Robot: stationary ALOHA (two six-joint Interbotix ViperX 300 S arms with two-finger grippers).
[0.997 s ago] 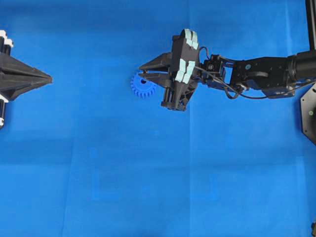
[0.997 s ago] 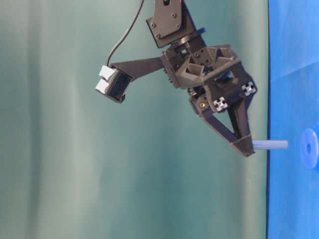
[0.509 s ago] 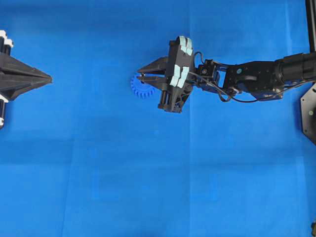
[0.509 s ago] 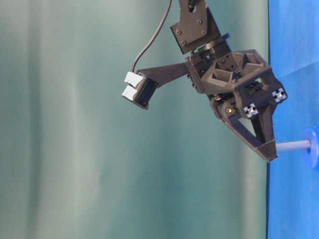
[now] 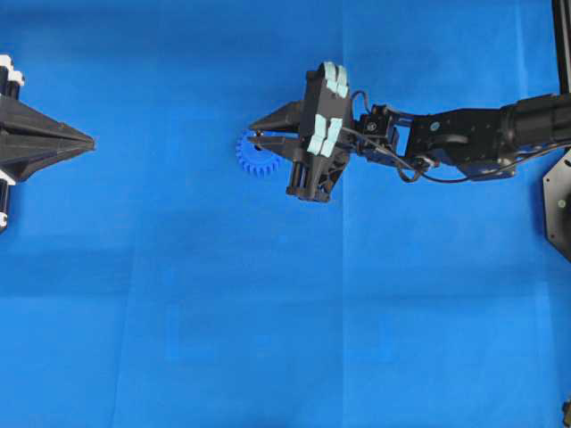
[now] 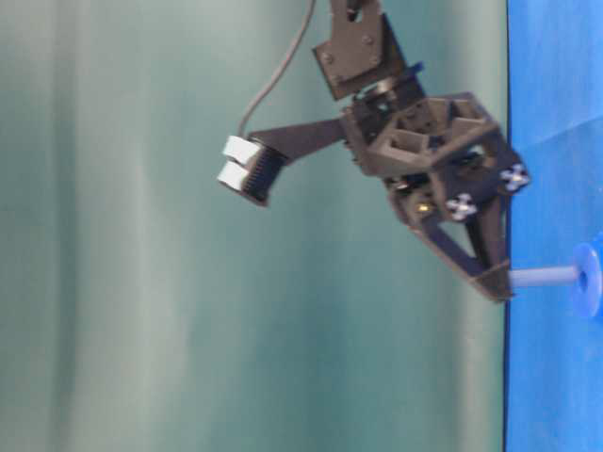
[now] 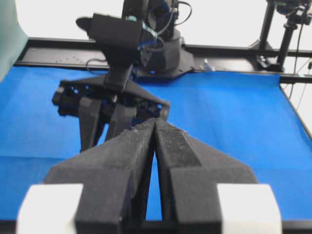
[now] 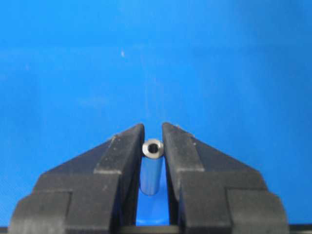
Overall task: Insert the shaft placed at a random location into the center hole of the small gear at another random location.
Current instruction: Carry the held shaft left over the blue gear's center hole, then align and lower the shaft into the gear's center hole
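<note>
Table-level view: thin blue plastic shaft [image 6: 544, 276] was clamped in right gripper [image 6: 497, 285], tip seen at center hole [image 6: 593, 279] of small bright blue plastic gear [image 6: 588, 291]; insertion judged begun, seating and release left. Right arm was reached across blue mat [image 5: 268, 312], gripper pitched down. Left gripper [image 7: 155, 127] was closed empty, parked well apart.

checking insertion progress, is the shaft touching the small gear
Touching: the table-level view shows the shaft tip meeting the small gear at its hub, no gap.
</note>
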